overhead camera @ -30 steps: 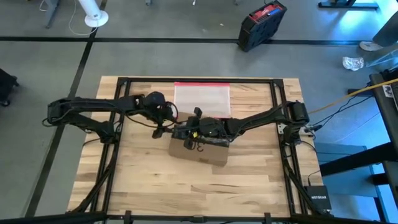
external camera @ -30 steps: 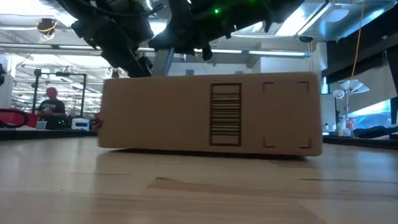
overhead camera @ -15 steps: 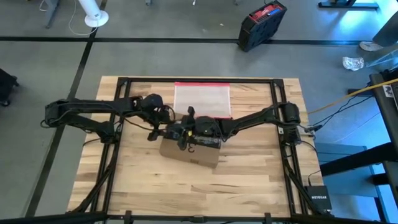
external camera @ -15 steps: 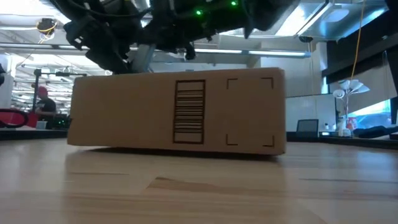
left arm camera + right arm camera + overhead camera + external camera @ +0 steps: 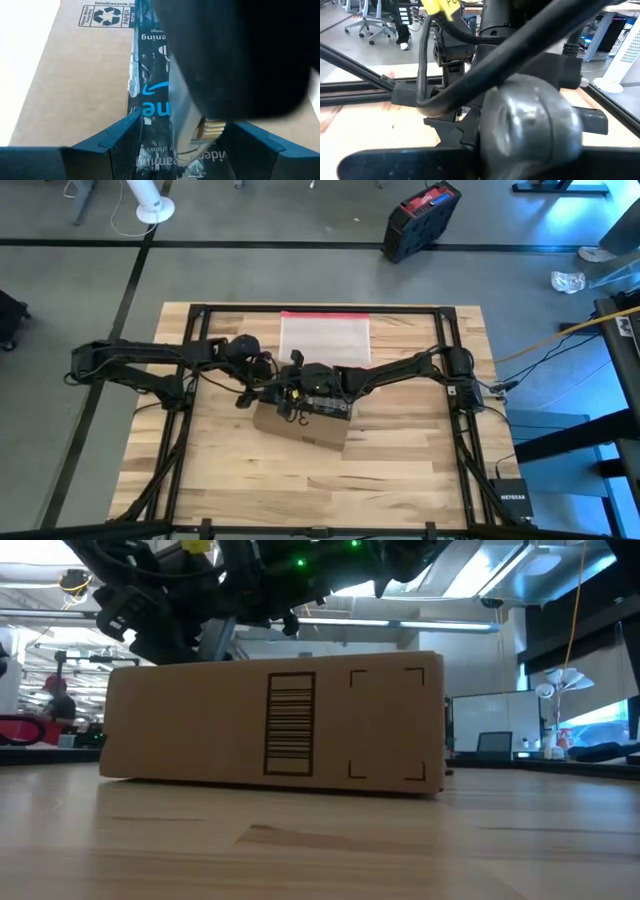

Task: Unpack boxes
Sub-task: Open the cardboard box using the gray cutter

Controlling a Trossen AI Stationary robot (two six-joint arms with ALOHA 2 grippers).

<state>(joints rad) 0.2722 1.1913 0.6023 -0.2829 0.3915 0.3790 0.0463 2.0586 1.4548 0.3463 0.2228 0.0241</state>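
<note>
1. The left gripper (image 5: pixel 262 387) sits right on top of the box (image 5: pixel 300 426), at the box's left end. In the left wrist view its two blue-black fingers (image 5: pixel 112 137) are spread wide, one on each side of the black tape (image 5: pixel 150 75). They pinch nothing.

2. The right gripper (image 5: pixel 296 402) is just beside the left one, but held higher above the box, with a grey tool reaching down to it. I cannot tell if its fingers are spread or pressed together. The arm covers them from above, and its own wrist view is filled by a round grey part.

3. Under both grippers, the brown box lies flat on the wooden table (image 5: pixel 400 470), near the middle. Past the grippers, farther back on the table, lies a clear pouch with a pink edge (image 5: pixel 325 337). A black and red case (image 5: pixel 420 218) stands on the floor, well away.

4. My guess: the step is opening the box. The tape is on and the flaps are shut. The next move would need the grey tool to cut the tape, while the other arm holds the box down.

5. Only the left wrist view shows the tape up close, with its blue smile mark and a torn, wrinkly edge.

6. Only the low view shows the box's side, with its printed bars (image 5: pixel 290 725), and that it rests flat on the table.
</note>
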